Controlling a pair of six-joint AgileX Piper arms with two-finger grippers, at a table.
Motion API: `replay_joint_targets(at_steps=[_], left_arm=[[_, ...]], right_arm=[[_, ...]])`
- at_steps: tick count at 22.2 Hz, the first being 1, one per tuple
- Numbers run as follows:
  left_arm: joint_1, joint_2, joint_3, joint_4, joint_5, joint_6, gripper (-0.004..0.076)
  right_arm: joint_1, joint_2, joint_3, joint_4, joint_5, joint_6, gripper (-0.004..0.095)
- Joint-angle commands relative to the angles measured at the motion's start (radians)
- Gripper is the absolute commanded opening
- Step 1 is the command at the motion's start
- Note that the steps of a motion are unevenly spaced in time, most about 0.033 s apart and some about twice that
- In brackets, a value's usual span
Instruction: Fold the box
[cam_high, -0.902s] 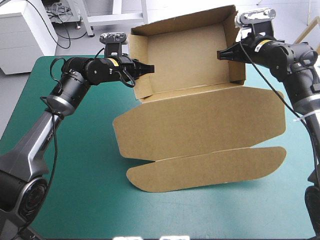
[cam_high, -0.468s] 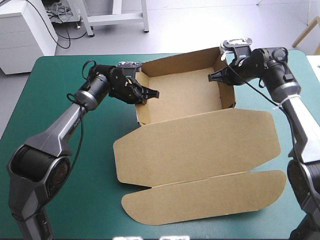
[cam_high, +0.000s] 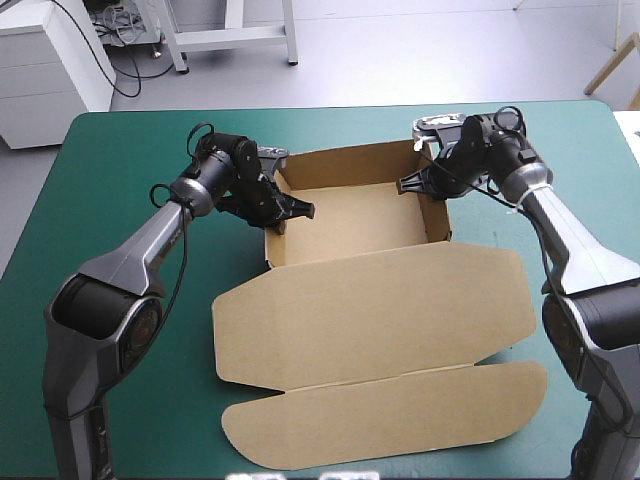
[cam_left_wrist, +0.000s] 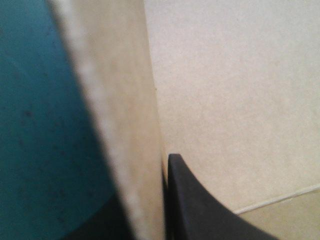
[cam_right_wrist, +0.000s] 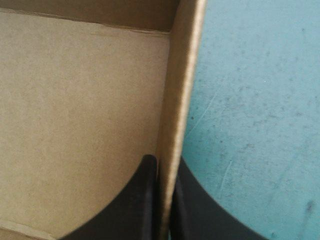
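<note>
The brown box (cam_high: 350, 215) rests on the teal-green cover as an open tray with four raised walls, its lid (cam_high: 370, 305) and front flap (cam_high: 390, 415) lying flat toward the near edge. My left gripper (cam_high: 290, 212) is shut on the box's left wall (cam_left_wrist: 127, 125), one black finger (cam_left_wrist: 192, 207) inside the tray. My right gripper (cam_high: 415, 183) is shut on the box's right wall (cam_right_wrist: 175, 115), with one finger (cam_right_wrist: 142, 200) inside and the other outside over the cover.
Bare teal-green cover (cam_high: 120, 160) lies left, right and behind the tray. The lid and flap reach close to the table's near edge.
Both grippers have come down and toward the near edge with the box. The tray was tilted up on its side earlier and now sits flat on the table.
</note>
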Motion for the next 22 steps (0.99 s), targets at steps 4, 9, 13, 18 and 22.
replay_joint_targets(at_steps=[4,9,13,18,22], left_arm=[[-0.021,-0.055,-0.046,-0.011,0.038,0.079,-0.0009],[-0.021,-0.055,-0.046,0.051,0.117,0.128,0.0055],[-0.021,-0.055,-0.046,0.057,0.122,0.184,0.0313],[-0.021,-0.059,-0.07,0.113,0.122,0.177,0.0547],[-0.021,-0.086,-0.123,0.12,0.122,0.177,0.0547]], right_arm=[[0.047,-0.007,-0.029,0.111,-0.005,-0.03,-0.0006],[0.047,0.003,-0.029,0.073,0.015,-0.059,0.0123],[0.047,0.003,-0.029,0.073,0.024,-0.067,0.0438],[0.045,-0.002,-0.029,0.06,0.032,-0.067,0.0649],[0.029,-0.035,-0.035,0.053,0.029,-0.067,0.0649]])
